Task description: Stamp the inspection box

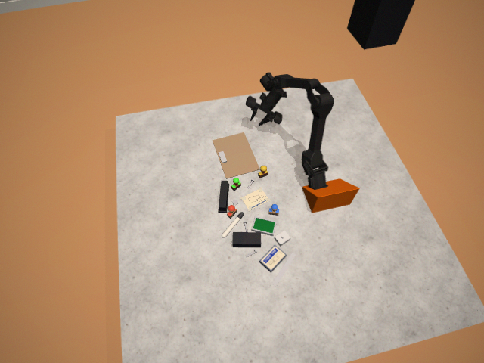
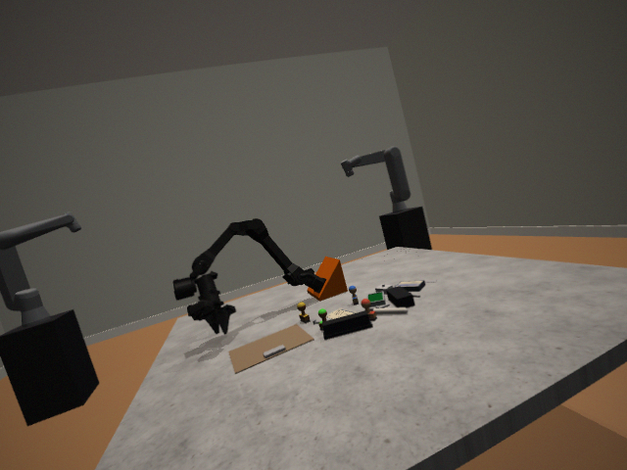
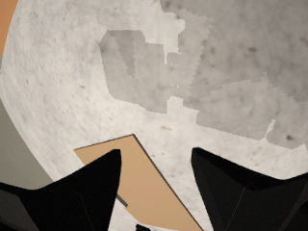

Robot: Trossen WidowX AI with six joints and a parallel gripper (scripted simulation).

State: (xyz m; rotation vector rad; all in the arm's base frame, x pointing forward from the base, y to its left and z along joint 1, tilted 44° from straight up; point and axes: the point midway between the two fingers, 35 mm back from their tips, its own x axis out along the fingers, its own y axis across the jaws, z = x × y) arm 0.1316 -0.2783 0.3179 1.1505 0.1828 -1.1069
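My gripper [image 1: 257, 120] [image 2: 220, 329] [image 3: 157, 156] is open and empty. It hangs in the air above bare table, beyond the far corner of a brown board [image 1: 234, 154] [image 2: 253, 353] [image 3: 148, 187]. Four knobbed stamps stand on the table: green [image 1: 235, 181] [image 2: 322, 314], yellow [image 1: 263, 170] [image 2: 302, 309], red [image 1: 231, 209] [image 2: 365, 305] and blue [image 1: 274, 208] [image 2: 353, 292]. I cannot read which one is PASS. The cream card [image 1: 255, 198] [image 2: 340, 314] lies among them. The green ink pad [image 1: 263, 225] [image 2: 375, 297] lies just past the card. All are well away from the gripper.
A small white block [image 1: 223, 156] [image 2: 273, 351] lies on the board. A black bar [image 1: 223, 196] [image 2: 347, 325], a black box [image 1: 246, 239], a marker [image 1: 232, 225], a blue-and-white box [image 1: 272, 259], a white tile [image 1: 282, 237] and loose screws lie around the card. The arm's orange base [image 1: 330, 194] stands to the right.
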